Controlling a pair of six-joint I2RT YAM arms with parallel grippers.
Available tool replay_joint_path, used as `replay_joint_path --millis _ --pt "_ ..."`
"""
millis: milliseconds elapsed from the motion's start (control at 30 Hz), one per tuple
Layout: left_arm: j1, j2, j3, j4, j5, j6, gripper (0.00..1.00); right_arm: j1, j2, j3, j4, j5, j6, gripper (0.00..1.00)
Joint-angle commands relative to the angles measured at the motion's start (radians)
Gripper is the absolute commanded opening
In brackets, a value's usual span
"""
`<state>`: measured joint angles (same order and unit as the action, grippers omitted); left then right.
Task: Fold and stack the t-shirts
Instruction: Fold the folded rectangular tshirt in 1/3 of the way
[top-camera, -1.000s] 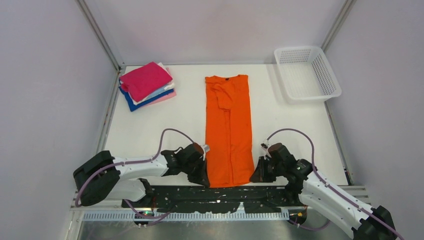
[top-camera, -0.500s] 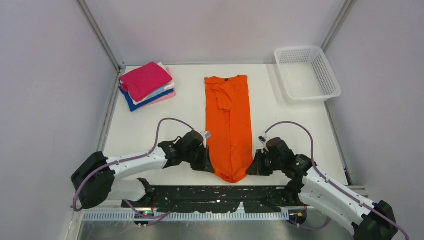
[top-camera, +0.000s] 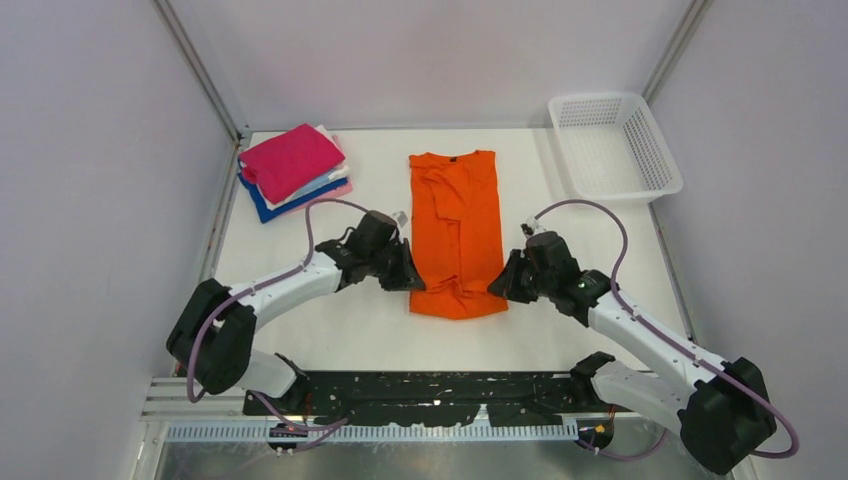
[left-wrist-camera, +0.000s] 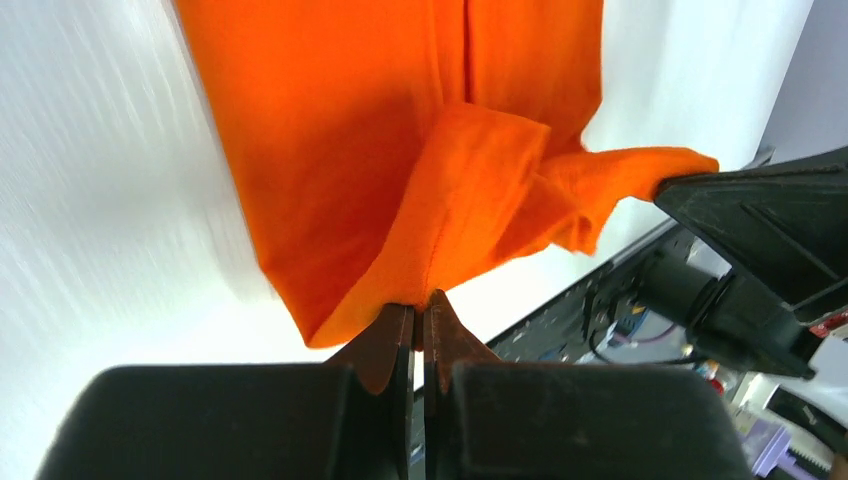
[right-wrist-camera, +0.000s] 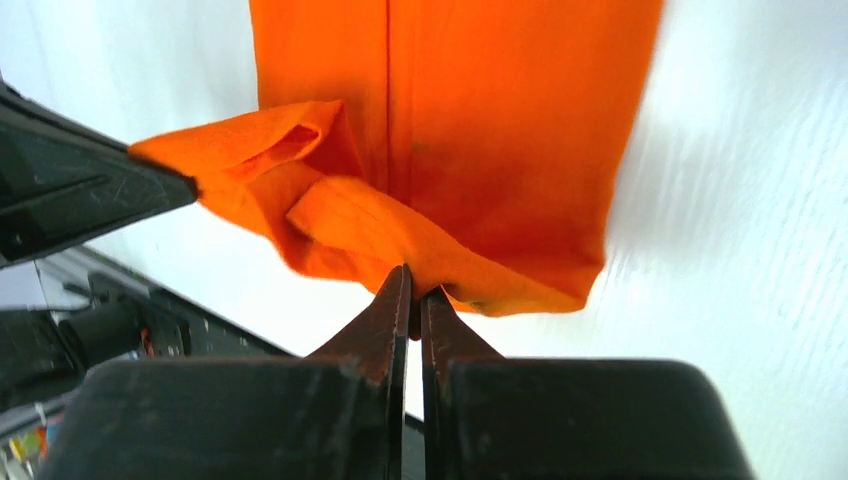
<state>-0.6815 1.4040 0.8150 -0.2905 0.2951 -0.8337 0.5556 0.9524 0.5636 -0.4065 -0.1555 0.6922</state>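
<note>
Around me: a stack of folded t-shirts (top-camera: 292, 168) lies at the far left of the worktop (top-camera: 340, 320), magenta on top, with white, light blue, pink and dark blue edges showing beneath. It is well apart from my left arm. A white mesh basket (top-camera: 655, 150) stands at the far right corner, also well apart. All the shirts lie on the worktop outside it. Between those two lies the orange t-shirt (top-camera: 457, 230), in the middle of the worktop.

My left pincer (left-wrist-camera: 420, 305) is clenched on the left corner of the shirt's hem, fingers pressed together with a pinch of orange cloth between them. My right pincer (right-wrist-camera: 412, 285) is clamped the same way on the right corner. From either wrist I see the other pincer's dark finger across the sagging hem. The two flank the cloth with only the shirt between them.

The shirt's long axis runs from my bases toward the far wall. The collar, with its dark neck label (top-camera: 453, 157), points away from me. The sides are folded in, so it is a narrow strip. The near end is doubled over: the hem I hold hangs raised above the lower layer, bunched and drooping between my two grips. The fold edge rests on the worktop nearest me.
</note>
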Motion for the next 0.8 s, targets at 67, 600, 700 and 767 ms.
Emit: replay_joint_path --millis 67,600,700,767 --pt "0.077 0.115 0.164 -0.035 0.025 0.06 0.0 -0.103 0.098 0.122 0.115 0.056 -0.075 0.05" --pt "0.203 0.389 0.473 -0.117 0.041 0.136 0.0 -0.256 0.442 0.317 0.273 -0.036 -0.15 0.05" --pt "0.214 0.422 0.504 -0.127 0.036 0.136 0.0 -0.279 0.495 0.343 0.291 -0.064 -0.157 0.05" --pt "0.219 0.435 0.516 -0.127 0.034 0.135 0.0 -0.29 0.528 0.357 0.296 -0.08 -0.161 0.05"
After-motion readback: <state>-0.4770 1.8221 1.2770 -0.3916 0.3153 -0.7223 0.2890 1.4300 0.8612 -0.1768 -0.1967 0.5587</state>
